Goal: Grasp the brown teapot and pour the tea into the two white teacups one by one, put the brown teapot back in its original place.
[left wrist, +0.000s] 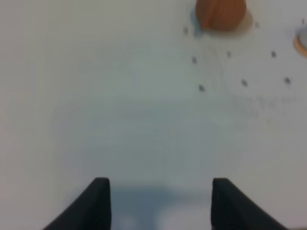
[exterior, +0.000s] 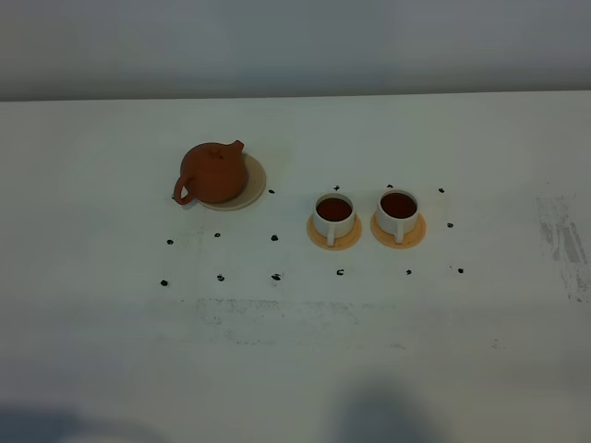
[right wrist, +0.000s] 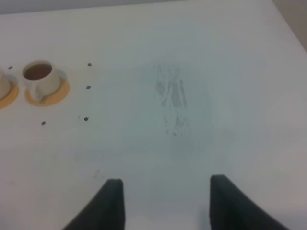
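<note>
The brown teapot (exterior: 213,173) stands on the cream-beige saucer (exterior: 251,189) at the left of the table, handle toward the front left. It also shows in the left wrist view (left wrist: 221,14), far from my left gripper (left wrist: 160,199), which is open and empty. Two white teacups (exterior: 333,215) (exterior: 398,210) hold dark tea and stand side by side on orange saucers right of the teapot. Both cups show in the right wrist view (right wrist: 41,78). My right gripper (right wrist: 165,201) is open and empty, well away from them. Neither gripper shows in the high view.
Small black marks (exterior: 275,239) dot the white table (exterior: 295,351) around the teapot and cups. A grey scuffed patch (exterior: 561,240) lies at the right edge. An orange saucer's edge (left wrist: 301,43) shows in the left wrist view.
</note>
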